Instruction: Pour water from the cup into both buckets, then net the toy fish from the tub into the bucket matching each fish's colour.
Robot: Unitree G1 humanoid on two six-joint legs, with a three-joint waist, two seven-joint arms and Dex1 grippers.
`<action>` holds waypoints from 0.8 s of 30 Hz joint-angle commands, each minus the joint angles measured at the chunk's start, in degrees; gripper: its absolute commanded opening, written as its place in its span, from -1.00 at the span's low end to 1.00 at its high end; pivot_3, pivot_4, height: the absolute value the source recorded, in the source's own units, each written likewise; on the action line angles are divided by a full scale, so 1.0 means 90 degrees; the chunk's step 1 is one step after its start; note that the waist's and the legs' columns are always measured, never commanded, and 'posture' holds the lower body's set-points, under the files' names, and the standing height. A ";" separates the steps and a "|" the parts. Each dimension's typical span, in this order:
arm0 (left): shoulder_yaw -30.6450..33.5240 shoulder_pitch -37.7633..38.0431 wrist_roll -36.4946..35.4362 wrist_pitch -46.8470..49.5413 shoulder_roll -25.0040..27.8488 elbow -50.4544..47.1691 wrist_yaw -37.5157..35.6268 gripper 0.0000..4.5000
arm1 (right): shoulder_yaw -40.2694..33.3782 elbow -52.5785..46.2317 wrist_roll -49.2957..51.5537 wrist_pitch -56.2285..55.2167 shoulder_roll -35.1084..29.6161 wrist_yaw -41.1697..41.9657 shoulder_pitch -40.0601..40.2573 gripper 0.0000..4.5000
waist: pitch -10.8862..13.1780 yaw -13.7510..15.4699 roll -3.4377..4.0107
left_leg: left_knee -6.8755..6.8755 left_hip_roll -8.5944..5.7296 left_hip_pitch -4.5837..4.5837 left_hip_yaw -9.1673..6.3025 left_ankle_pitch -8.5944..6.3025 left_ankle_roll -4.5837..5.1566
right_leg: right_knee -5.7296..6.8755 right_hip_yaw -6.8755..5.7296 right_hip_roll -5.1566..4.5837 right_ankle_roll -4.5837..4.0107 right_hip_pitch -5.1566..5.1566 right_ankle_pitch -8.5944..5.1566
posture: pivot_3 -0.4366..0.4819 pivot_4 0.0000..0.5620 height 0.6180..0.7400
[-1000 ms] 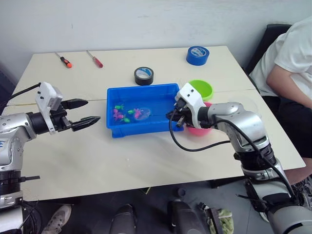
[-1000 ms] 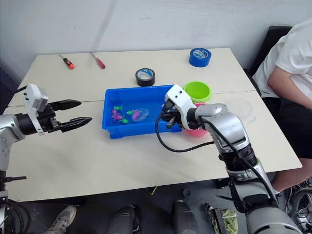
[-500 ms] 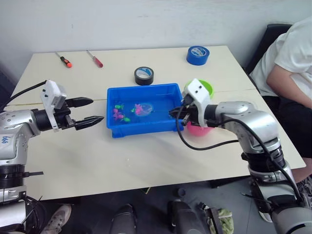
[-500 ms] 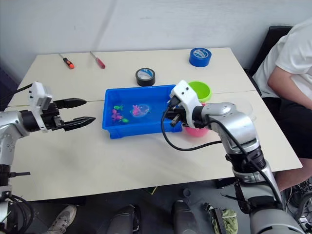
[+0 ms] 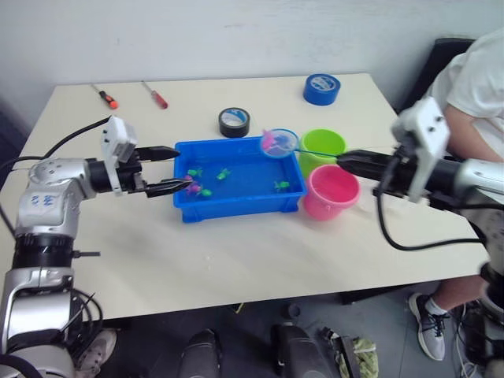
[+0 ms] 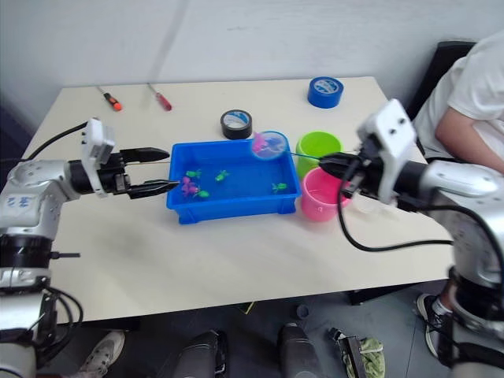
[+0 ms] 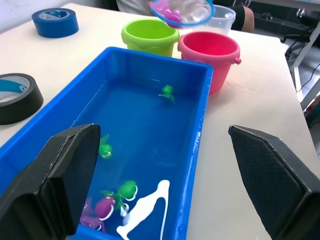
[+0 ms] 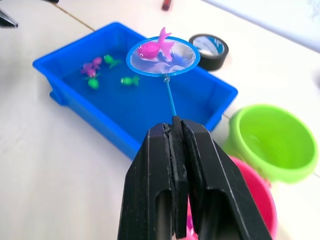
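Netting step in hand. Right gripper (image 8: 176, 131) clamps the small blue-rimmed hand net (image 8: 162, 55), pink toy fish (image 8: 154, 47) aboard, above the blue plastic tub's (image 5: 236, 206) far-right corner. Left gripper (image 5: 175, 168) open, empty. Next: carry right, tip into round pink plastic bucket (image 5: 331, 191).

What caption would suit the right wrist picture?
Right gripper holds a net carrying a pink fish above the blue tub.

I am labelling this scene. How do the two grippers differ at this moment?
The left gripper is open and holds nothing, beside the tub; the right gripper is shut on the net handle. The left points at the tub's end; the right stands back near the buckets. Both have black fingers.
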 commanded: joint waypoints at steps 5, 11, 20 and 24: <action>-0.0212 -0.1004 0.0325 -0.0711 -0.0413 0.1191 -0.0551 0.99 | -0.1319 -0.0859 -0.0039 -0.0028 -0.0485 -0.0322 0.1272 -1.00 | -0.0001 -0.0027 -0.0001 | 0.0004 -0.0005 0.0001 0.0005 -0.0003 0.0005 | -0.0015 0.0007 -0.0004 0.0009 0.0011 0.0005 | -0.05 -0.47 0.85; -0.0308 -0.1411 0.0558 -0.1117 -0.0710 0.1907 -0.0739 0.99 | -0.1169 -0.1431 -0.0759 -0.0939 -0.0706 -0.0536 0.2608 -1.00 | 0.0000 -0.0042 0.0000 | 0.0001 0.0000 0.0002 0.0002 -0.0003 0.0005 | -0.0011 0.0009 0.0005 0.0010 0.0005 0.0005 | -0.05 -0.47 0.85; -0.0242 -0.1651 0.0747 -0.1437 -0.0813 0.2449 -0.0901 0.99 | -0.0129 -0.1335 -0.3286 -0.3586 -0.1211 -0.1088 0.4330 -1.00 | -0.0001 -0.0033 -0.0001 | 0.0006 -0.0006 0.0001 0.0002 -0.0002 0.0004 | -0.0016 0.0012 0.0005 0.0014 0.0010 0.0007 | -0.05 -0.47 0.85; -0.0220 -0.1657 0.0784 -0.1482 -0.0823 0.2511 -0.0927 0.99 | 0.0157 -0.1077 -0.4071 -0.4331 -0.1242 -0.1348 0.4373 -1.00 | -0.0001 -0.0033 -0.0001 | 0.0007 -0.0006 0.0003 0.0002 -0.0001 0.0002 | -0.0015 0.0011 0.0005 0.0015 0.0011 0.0007 | -0.05 -0.47 0.85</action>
